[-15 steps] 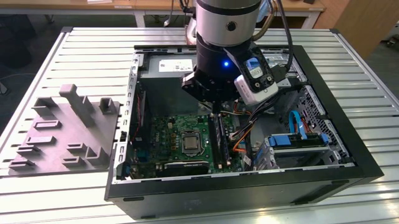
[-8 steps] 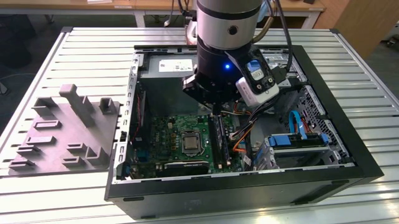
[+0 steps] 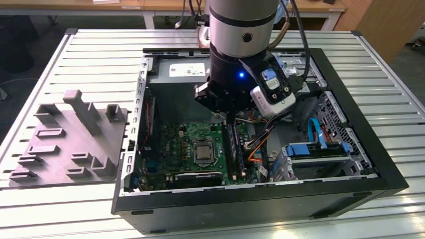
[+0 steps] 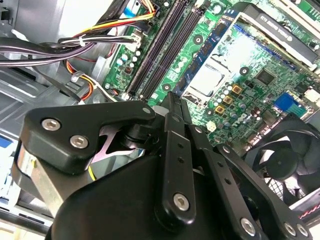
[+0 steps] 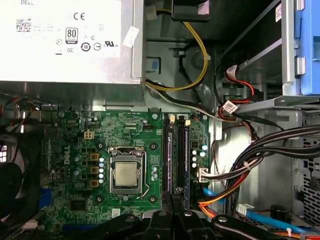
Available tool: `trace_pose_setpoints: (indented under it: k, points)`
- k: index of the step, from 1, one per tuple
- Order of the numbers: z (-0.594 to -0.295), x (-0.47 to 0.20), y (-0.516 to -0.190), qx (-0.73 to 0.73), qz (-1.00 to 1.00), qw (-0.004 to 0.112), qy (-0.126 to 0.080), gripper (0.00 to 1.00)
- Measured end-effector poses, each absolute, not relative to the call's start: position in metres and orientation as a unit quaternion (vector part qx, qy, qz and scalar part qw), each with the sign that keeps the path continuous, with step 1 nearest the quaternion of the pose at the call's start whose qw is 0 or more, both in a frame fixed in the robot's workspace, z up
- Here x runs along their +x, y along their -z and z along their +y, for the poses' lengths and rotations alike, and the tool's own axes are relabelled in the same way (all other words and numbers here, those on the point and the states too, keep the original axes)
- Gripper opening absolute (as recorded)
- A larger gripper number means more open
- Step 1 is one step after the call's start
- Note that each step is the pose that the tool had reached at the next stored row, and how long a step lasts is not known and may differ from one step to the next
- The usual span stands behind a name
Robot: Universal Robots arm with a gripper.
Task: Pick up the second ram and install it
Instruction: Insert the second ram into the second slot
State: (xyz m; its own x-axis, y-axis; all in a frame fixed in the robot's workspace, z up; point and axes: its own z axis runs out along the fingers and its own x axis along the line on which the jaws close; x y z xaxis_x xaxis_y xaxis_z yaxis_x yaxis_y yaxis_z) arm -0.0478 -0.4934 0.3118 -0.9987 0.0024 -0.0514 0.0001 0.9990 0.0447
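Here, a slatted metal surface (image 3: 398, 59) carries an open black computer case (image 3: 265, 204), which lies on its side around the middle and reaches toward the edge at the exterior view's right. The silver and black robot arm (image 3: 242, 25) comes down into the case from above. Beside the case, near the surface's edge at the exterior view's left, rests a grey moulded fixture (image 3: 66, 144) with upright posts and shallow pockets.

Inside the case, a grey power supply box (image 5: 65, 65) fills the far end, and a green motherboard (image 5: 75, 130) lies flat just beside it. A black fan (image 4: 285, 160) sits at the board's edge. A blue drive caddy (image 3: 315, 149) is on the side at the exterior view's right. Bundled black, orange and yellow cables (image 5: 260, 150) run between that side and the board. A silver processor (image 5: 124, 175) sits in its socket mid-board.

The second ram (image 5: 173, 155) seems to be the thin dark strip standing on edge above the long slots beside the processor. In the first wrist view the claw (image 5: 172, 197) holds one end of that strip, fingers drawn narrowly together.
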Motion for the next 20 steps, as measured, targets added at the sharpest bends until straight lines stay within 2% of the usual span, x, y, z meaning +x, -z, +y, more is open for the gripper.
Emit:
trace_pose_setpoints:
  k: [20]
  points:
    - [-0.495, -0.047, -0.283, 0.001, 0.999, 0.026, -0.023, 0.11]
